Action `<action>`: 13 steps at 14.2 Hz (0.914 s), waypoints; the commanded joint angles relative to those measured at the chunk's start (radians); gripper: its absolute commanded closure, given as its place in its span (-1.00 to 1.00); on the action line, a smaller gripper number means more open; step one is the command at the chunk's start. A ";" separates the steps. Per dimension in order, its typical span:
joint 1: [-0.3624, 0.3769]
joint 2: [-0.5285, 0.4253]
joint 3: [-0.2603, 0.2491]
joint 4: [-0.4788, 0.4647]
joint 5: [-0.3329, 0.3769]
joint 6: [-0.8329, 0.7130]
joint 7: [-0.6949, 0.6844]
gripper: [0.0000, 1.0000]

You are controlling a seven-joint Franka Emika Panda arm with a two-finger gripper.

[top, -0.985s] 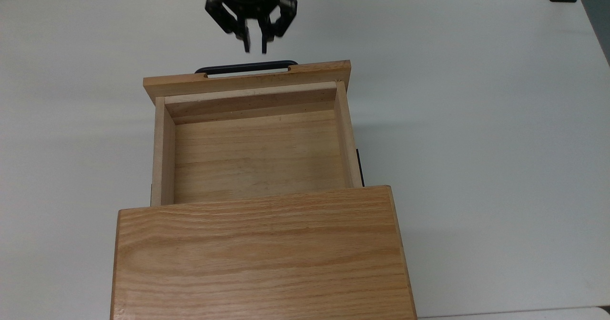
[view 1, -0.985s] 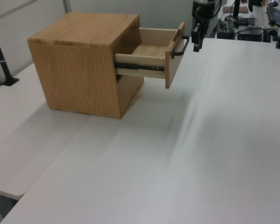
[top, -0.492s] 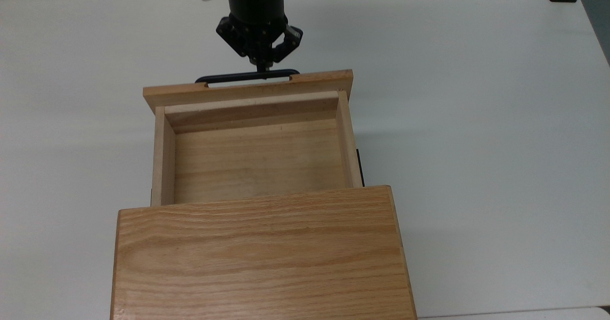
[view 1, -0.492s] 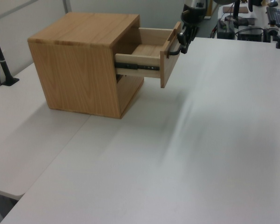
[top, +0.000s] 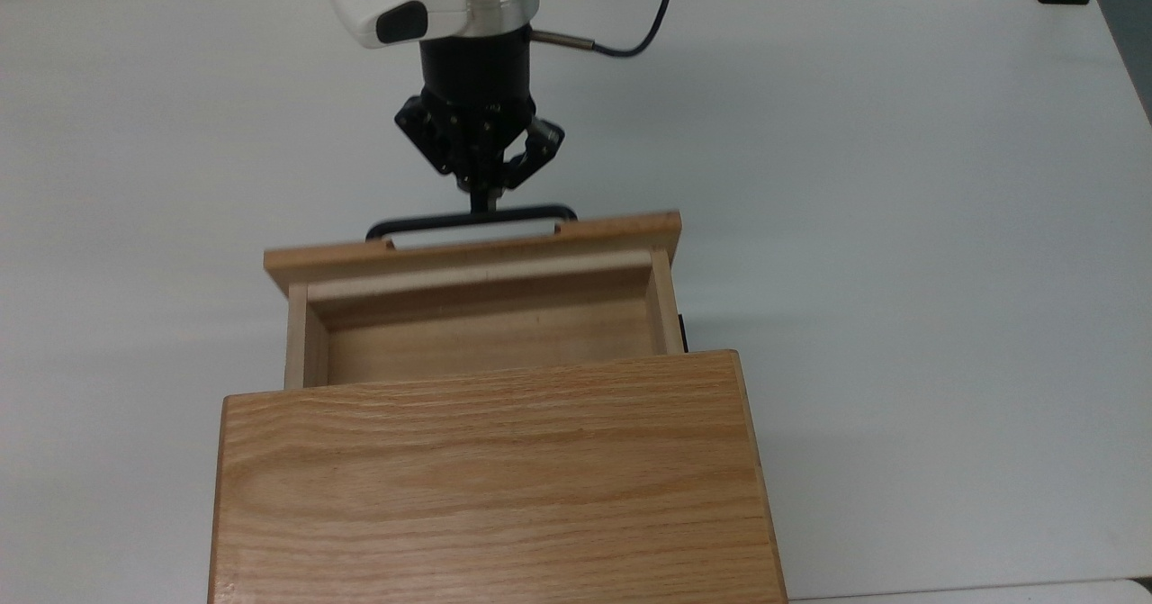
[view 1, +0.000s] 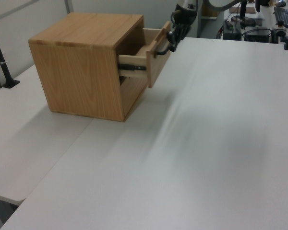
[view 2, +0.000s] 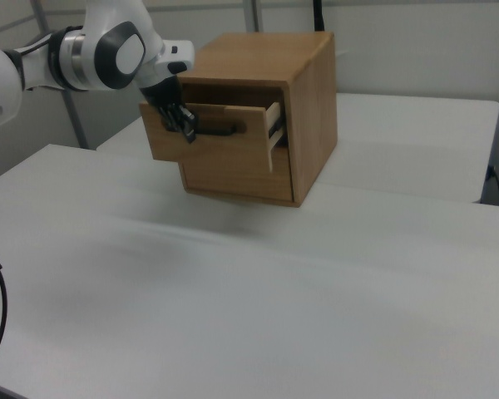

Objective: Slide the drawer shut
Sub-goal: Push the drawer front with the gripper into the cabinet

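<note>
Top view: the pincer (top: pixel 486 201), fingers together, presses the handle (top: pixel 471 220) of the half-open drawer (top: pixel 477 266); next, push toward the cabinet (top: pixel 490 478) until flush.

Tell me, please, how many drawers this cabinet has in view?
1. The drawer sits at the top of the cabinet, partly pulled out, with the gripper at its handle. Below it, the right view shows a plain panel.
</note>
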 commanded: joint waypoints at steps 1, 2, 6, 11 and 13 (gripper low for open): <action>0.026 0.096 -0.010 0.138 -0.088 0.033 0.081 0.96; 0.029 0.114 -0.010 0.159 -0.101 0.056 0.096 0.96; 0.032 0.169 -0.012 0.173 -0.196 0.197 0.146 0.98; 0.038 0.220 -0.013 0.222 -0.225 0.255 0.181 1.00; 0.038 0.249 -0.017 0.253 -0.227 0.292 0.216 1.00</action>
